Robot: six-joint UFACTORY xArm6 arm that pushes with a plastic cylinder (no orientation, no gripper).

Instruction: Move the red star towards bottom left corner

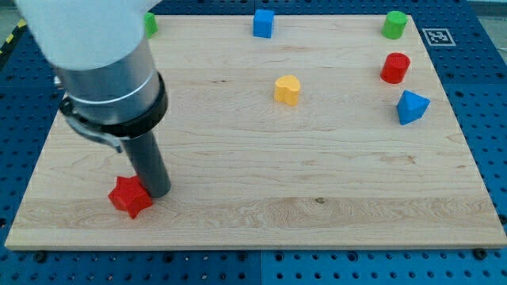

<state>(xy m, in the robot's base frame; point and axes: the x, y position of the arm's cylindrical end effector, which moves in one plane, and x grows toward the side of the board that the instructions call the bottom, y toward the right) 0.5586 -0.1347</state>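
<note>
Wooden desk (pixel 238 158) seen from above at an angle, on a blue perforated base (pixel 491 119). Lower left of the frame: the red star (pixel 129 196) lies near the bottom left corner, with my tip (pixel 158 192) touching its right side — the end effector is a plain rod with no jaws, so it grips nothing. Upper left: a green block (pixel 150 24), largely hidden behind the arm. Top centre: a blue cube (pixel 263 23). Centre: a yellow block (pixel 287 89), shape unclear. Upper right: a green cylinder (pixel 394 24), below it a red cylinder (pixel 394 68) — then a blue block (pixel 412 107), roughly triangular.
</note>
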